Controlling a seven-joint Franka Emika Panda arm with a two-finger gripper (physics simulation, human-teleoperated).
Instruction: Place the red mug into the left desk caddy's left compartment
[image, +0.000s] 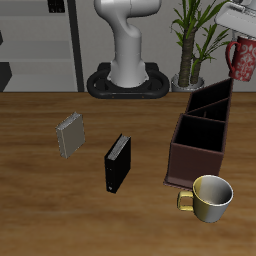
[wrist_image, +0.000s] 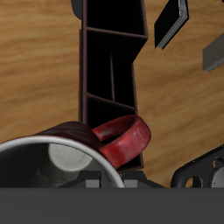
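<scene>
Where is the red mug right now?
The red mug is up in the air, held by the gripper above the far end of the left desk caddy. The wrist view shows the caddy's open sections below it.

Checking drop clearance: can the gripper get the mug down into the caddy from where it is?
Probably yes. The gripper holds the red mug above the caddy, whose open sections look empty, with nothing between.

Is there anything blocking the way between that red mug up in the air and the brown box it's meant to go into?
Nothing visible does. The gripper holds the red mug in the air above the far end of the left desk caddy. The wrist view shows the caddy's open compartments beneath the mug. The yellow-gold mug stands by the caddy's near end, outside it.
</scene>
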